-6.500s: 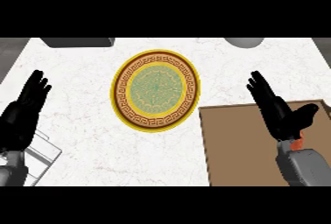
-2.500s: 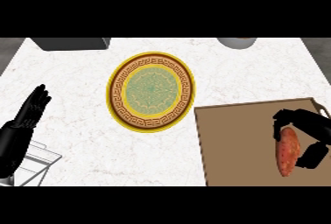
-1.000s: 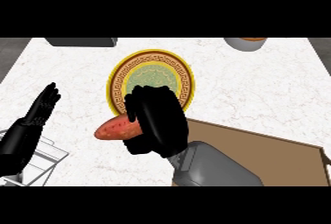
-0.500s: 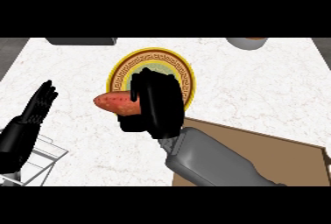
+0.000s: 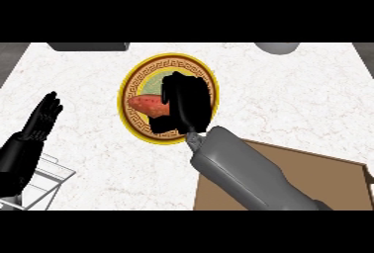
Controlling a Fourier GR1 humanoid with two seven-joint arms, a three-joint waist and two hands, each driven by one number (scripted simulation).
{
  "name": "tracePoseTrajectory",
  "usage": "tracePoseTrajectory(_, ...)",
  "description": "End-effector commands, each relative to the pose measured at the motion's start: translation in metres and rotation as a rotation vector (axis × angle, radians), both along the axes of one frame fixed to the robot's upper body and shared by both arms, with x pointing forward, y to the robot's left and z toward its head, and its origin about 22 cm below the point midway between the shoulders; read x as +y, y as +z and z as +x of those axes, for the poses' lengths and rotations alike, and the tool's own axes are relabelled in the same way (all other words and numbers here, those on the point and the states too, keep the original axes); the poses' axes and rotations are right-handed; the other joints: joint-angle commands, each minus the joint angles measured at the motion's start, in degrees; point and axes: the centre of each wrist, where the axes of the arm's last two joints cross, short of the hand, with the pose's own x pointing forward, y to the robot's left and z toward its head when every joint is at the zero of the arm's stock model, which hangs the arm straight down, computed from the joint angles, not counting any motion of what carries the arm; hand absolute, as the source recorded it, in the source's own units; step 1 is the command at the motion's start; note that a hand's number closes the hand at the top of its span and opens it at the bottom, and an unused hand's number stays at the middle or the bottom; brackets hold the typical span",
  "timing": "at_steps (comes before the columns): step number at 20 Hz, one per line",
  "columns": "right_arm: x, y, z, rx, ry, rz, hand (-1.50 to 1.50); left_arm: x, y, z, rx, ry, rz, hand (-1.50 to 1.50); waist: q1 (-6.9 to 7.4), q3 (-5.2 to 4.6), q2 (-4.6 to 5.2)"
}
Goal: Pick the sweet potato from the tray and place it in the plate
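Note:
The orange-red sweet potato (image 5: pixel 146 105) is over the left half of the round plate (image 5: pixel 134 79), which has a yellow rim and a green patterned middle. My right hand (image 5: pixel 185 103) is curled round the potato's right end and covers much of the plate's centre. Whether the potato touches the plate I cannot tell. The brown tray (image 5: pixel 321 173) lies at the lower right, partly hidden by my right forearm. My left hand (image 5: pixel 38 126) rests open at the left edge, fingers up.
A wire rack (image 5: pixel 40 185) sits at the lower left under my left forearm. A dark grey object (image 5: pixel 87 46) lies at the top left and a grey round one (image 5: pixel 277 47) at the top right, both cut by the view's edge.
My right hand has carried the sweet potato from the tray leftward and up across the counter until it is over the plate. The left hand has stayed still.

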Motion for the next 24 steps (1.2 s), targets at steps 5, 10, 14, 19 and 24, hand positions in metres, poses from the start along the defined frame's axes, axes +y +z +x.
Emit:
tracePoseTrajectory(5,-0.026,-0.022,0.023,0.226,0.073,0.072,-1.5,-0.012,-0.031,0.006,0.259,0.107,-0.153,0.0,-0.02,-0.93,0.74)
tracePoseTrajectory(10,-0.013,-0.005,0.027,0.064,0.163,0.123,-1.5,-0.009,-0.033,0.011,0.263,0.113,-0.154,0.0,-0.01,-1.0,0.5)
tracePoseTrajectory(14,-0.014,0.009,0.017,-0.095,0.279,0.299,-1.5,-0.018,-0.038,0.009,0.26,0.109,-0.158,0.0,-0.95,-0.88,0.56)
tracePoseTrajectory(19,-0.016,0.035,0.013,-0.096,0.342,0.522,-1.5,-0.018,-0.042,0.009,0.27,0.095,-0.146,0.0,-0.69,-0.96,0.49)
tracePoseTrajectory(24,-0.03,0.031,0.013,0.106,0.309,0.734,-1.5,-0.007,-0.025,0.013,0.256,0.119,-0.154,0.0,-0.71,-0.9,0.43)
